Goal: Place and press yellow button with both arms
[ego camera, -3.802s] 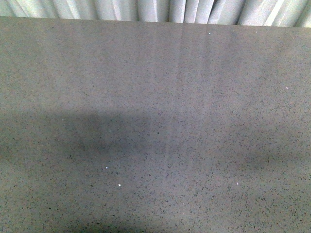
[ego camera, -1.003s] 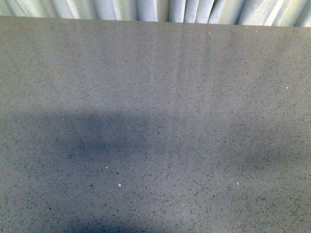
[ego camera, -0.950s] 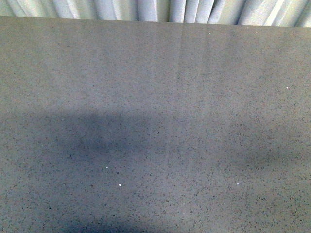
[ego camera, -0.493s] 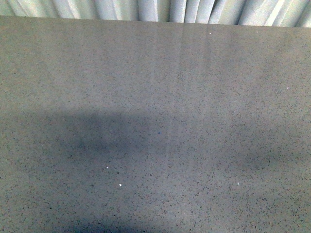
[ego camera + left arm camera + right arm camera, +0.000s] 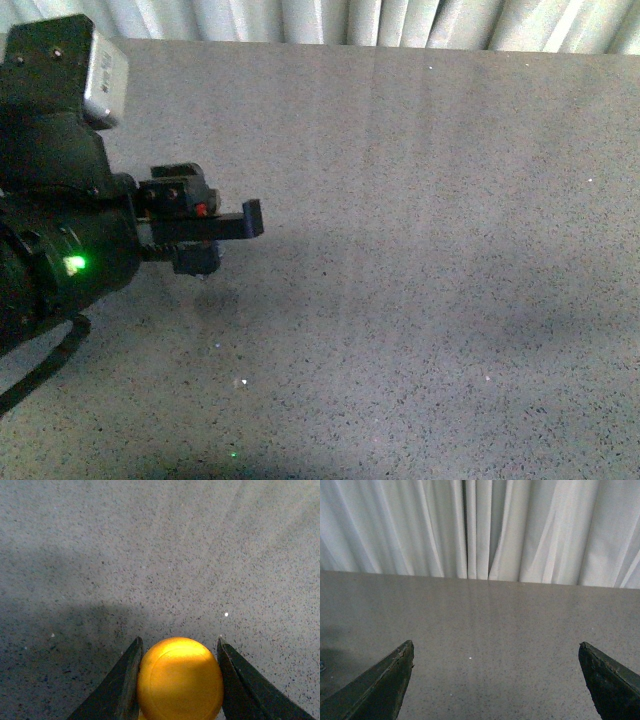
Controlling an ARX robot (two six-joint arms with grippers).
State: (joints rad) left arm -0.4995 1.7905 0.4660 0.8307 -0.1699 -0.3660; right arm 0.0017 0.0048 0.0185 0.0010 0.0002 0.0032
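Orange-yellow domed push button [image 5: 180,677] sits clamped between the two flat dark fingers [image 5: 117,685] of the left gripper [image 5: 179,641], over the left part of the grey speckled tabletop [image 5: 430,250]. Right gripper [image 5: 495,644] is spread wide, holding nothing, and faces the white pleated curtain [image 5: 485,525].

One yellow button [image 5: 180,677], one left pincer [image 5: 179,641], one right pincer [image 5: 495,644], one table [image 5: 450,250], one curtain [image 5: 520,525].

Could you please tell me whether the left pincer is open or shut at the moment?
The left pincer is shut on the yellow button: both fingers sit flush against its domed cap.
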